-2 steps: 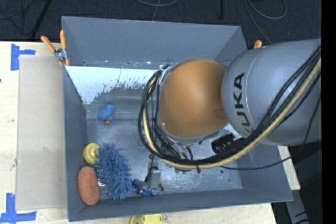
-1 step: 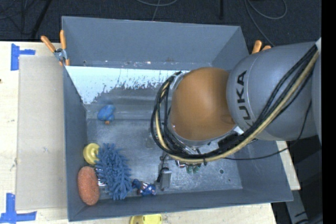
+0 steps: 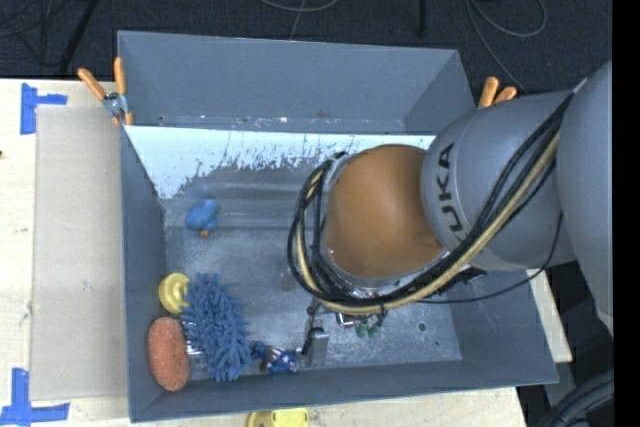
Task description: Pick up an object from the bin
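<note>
My gripper (image 3: pixel 317 339) reaches down below the arm's wrist to the bin floor near the front wall, mostly hidden by the arm. Just left of it lies a small dark blue thing (image 3: pixel 278 360) against the front wall. Further left a shaggy blue mop-like piece (image 3: pixel 218 325) stretches along the floor. A small green thing (image 3: pixel 371 325) shows at the wrist's lower edge; I cannot tell what it is.
At the front left corner lie a brown-orange oval sponge (image 3: pixel 168 353) and a yellow round thing (image 3: pixel 174 291). A small blue toy (image 3: pixel 203 215) sits alone near the left back. The arm with its orange cover and cables hangs over the bin's right half.
</note>
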Controlling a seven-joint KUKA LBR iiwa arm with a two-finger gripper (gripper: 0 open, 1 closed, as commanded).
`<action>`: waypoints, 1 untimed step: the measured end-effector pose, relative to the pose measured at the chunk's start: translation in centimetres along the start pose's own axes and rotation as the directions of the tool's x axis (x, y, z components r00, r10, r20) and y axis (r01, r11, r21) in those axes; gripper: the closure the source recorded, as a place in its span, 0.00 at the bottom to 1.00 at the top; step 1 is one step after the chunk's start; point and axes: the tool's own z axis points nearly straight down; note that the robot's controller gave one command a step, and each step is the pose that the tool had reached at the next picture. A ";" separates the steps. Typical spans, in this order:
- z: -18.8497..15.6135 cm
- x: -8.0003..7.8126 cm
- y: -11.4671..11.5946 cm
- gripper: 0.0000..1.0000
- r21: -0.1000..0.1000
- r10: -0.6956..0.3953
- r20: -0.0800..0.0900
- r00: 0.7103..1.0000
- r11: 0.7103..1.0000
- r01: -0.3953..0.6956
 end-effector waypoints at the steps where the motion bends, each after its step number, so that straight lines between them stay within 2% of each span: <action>1: 3.9 0.1 1.5 0.00 -0.005 -0.007 0.005 1.000 1.000 0.007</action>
